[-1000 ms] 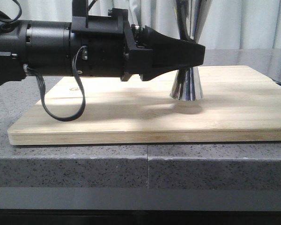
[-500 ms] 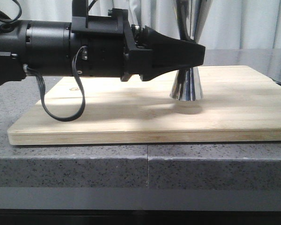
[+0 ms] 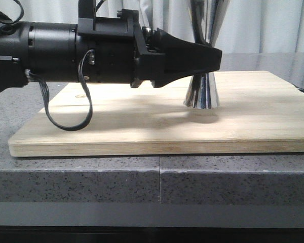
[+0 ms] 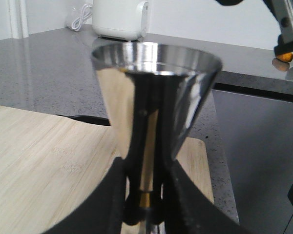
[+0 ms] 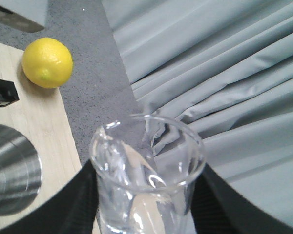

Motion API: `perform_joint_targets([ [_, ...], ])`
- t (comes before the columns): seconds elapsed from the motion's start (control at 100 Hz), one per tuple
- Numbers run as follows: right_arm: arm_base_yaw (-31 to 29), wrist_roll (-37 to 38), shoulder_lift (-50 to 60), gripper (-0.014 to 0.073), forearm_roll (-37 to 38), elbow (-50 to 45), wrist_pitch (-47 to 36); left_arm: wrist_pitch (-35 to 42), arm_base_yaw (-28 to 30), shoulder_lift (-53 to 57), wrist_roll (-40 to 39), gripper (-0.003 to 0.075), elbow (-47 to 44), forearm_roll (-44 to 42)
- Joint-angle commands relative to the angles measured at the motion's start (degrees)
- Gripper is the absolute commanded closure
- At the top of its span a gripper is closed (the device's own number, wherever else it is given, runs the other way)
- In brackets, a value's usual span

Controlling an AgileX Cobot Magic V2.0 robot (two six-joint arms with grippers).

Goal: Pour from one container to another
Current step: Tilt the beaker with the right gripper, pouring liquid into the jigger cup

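Observation:
The steel jigger (image 3: 202,91) stands upright on the wooden board (image 3: 116,131), its upper cone reaching out of the front view's top. My left gripper (image 3: 213,58) reaches in level from the left and is shut on its narrow waist. In the left wrist view the fingers (image 4: 112,195) press either side of the jigger (image 4: 156,87) at the gold band. My right gripper (image 5: 145,204) is shut on the clear glass beaker (image 5: 136,195), held above the board beside the jigger's open mouth (image 5: 10,168). Neither the beaker nor the right gripper shows in the front view.
A yellow lemon (image 5: 47,62) lies on the wooden board, at its edge. A white appliance (image 4: 121,18) stands at the counter's back. Pale curtains (image 5: 210,73) hang behind. The board's front edge is near the counter's front.

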State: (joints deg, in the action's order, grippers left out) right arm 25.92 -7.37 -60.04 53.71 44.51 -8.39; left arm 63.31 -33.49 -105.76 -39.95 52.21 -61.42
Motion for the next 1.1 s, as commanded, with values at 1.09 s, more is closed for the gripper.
perform_joint_targets([
  [1.09, 0.0, -0.4, 1.3, 0.0444, 6.3, 2.2, -2.5, 1.7, 0.1, 3.2, -0.6, 0.0741, 2.7, 2.7],
])
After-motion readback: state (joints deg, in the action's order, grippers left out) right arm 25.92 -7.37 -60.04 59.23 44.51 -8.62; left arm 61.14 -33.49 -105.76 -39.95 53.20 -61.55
